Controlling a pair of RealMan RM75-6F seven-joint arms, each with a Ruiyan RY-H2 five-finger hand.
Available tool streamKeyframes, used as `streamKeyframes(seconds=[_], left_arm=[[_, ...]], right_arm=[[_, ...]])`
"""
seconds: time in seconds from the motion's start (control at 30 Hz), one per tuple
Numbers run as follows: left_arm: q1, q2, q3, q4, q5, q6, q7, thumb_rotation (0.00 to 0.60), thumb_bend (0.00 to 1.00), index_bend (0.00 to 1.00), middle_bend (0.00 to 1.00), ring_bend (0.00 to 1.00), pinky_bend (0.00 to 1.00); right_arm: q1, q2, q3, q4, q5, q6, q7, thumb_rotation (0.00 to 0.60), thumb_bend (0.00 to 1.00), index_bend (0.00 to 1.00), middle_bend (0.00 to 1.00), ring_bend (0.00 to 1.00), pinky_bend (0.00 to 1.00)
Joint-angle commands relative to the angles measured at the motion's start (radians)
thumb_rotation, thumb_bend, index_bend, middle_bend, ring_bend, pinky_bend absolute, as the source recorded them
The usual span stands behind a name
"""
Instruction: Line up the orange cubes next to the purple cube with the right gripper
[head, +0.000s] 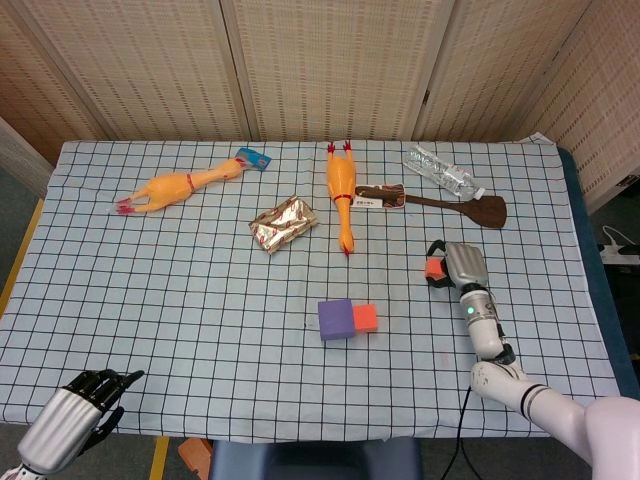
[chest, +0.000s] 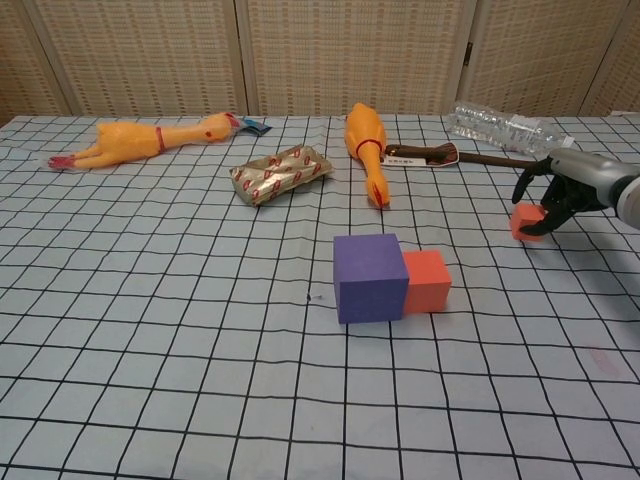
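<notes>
A purple cube (chest: 369, 277) is seen mid-bench (chest: 150, 330), with one orange cube (chest: 428, 281) touching its right side. A second orange cube (chest: 526, 222) lies well apart to the right, where the right robot hand (chest: 560, 190) is curled over it, fingertips (chest: 531, 236) at its sides; whether it is gripped cannot be told. The left robot hand (head: 85, 397) is seen at the near left edge, fingers loosely curled, nothing held.

A pale blue tablecloth (head: 200, 290) bears a black grid; on it lie a purple cube (chest: 369, 277), two orange cubes (chest: 427, 281) (chest: 526, 222), two yellow-orange rubber chickens (head: 180, 186) (head: 342, 190) with red feet, and a gold-and-red foil packet (head: 283, 223)
</notes>
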Motion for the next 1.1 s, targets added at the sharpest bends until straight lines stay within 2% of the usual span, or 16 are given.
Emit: streamKeyframes(seconds=[0.03,0.37,0.7,0.83,0.97,1.1], left_arm=[[0.000,0.000,0.000,0.000,0.000,0.000,0.001,0.600,0.45,0.21,0.38,0.32,0.43],[0.000,0.000,0.001,-0.001,0.001,-0.001,0.003,0.600,0.45,0.21,0.38,0.32,0.43],[-0.001,-0.001,0.001,-0.002,0.000,-0.005,0.006,0.600,0.45,0.21,0.38,0.32,0.43],[-0.001,-0.001,0.001,-0.002,0.000,-0.006,0.006,0.600,0.45,0.20,0.38,0.32,0.43],[-0.001,-0.001,0.002,-0.002,0.002,-0.005,0.006,0.600,0.45,0.21,0.38,0.32,0.43],[-0.001,-0.001,0.003,-0.002,0.003,-0.004,0.006,0.600,0.45,0.21,0.38,0.32,0.43]], right_arm=[[-0.001,-0.002,0.000,0.003,-0.003,0.001,0.002,0.600,0.12,0.42,0.93,0.88,0.97],[-0.009,-0.003,0.004,-0.001,-0.018,0.019,0.007,0.600,0.12,0.48,0.93,0.88,0.97],[-0.019,0.003,0.009,-0.024,-0.026,0.036,0.009,0.600,0.12,0.49,0.93,0.88,0.97],[-0.036,0.035,0.004,-0.097,-0.057,0.060,0.028,0.600,0.12,0.49,0.93,0.88,0.97],[-0.060,0.097,-0.006,-0.224,-0.087,0.076,0.044,0.600,0.12,0.49,0.93,0.88,0.97],[-0.075,0.172,-0.027,-0.354,-0.107,0.046,0.061,0.600,0.12,0.49,0.93,0.88,0.97]])
